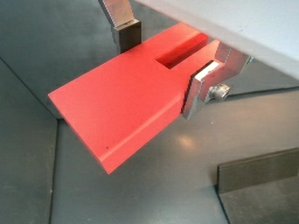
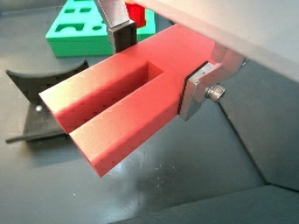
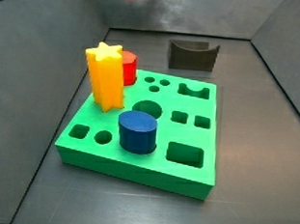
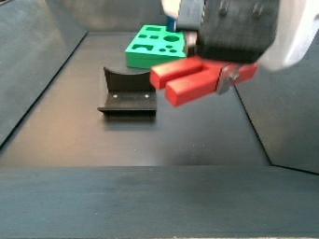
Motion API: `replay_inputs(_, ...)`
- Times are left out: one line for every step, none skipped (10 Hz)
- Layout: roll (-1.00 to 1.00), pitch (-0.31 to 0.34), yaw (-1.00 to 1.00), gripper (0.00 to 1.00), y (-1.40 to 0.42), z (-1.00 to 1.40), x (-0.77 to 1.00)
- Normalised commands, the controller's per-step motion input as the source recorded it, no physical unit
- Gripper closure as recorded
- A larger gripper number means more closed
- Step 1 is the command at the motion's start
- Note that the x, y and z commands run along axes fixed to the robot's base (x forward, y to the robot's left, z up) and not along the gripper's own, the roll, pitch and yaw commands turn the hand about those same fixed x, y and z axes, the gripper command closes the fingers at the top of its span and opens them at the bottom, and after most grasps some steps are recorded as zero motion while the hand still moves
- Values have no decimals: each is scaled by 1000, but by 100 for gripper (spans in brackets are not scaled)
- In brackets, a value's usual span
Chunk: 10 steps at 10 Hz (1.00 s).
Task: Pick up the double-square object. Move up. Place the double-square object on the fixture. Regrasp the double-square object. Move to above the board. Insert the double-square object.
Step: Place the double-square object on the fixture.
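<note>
The gripper [image 2: 158, 63] has its flat silver fingers closed on the double-square object [image 2: 114, 109] — a plain red elongated block, carried clear of the floor, right of centre in a side view. I judge it is lifted for transfer to the fixture [image 4: 127, 94], the dark U-recessed block left of it. The thick green board [image 3: 145, 133] lies apart — no writing is readable.

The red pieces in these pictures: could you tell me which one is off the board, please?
The double-square object, a long notched red block held in the air between the gripper's fingers. The red cylinder stands on the board, beside the yellow star prism.
</note>
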Motion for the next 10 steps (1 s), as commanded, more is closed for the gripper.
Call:
replay_inputs(70,98,17,100,-1,519,-18)
replay_inputs(61,102,17,100,3,301,-6)
replay_inputs(58,112,17,100,4,169,-1)
replay_inputs(144,40,1000,100,-1000,196,822)
replay_inputs(146,41,1000,100,-1000,180,829)
replay_inputs(154,50,1000,100,-1000,173,840)
replay_inputs(161,64,1000,100,-1000,165,877)
replay_inputs(163,74,1000,100,-1000,161,924)
replay_inputs(167,88,1000,100,-1000,158,991)
replay_inputs(171,102,1000,100,-919,146,1000)
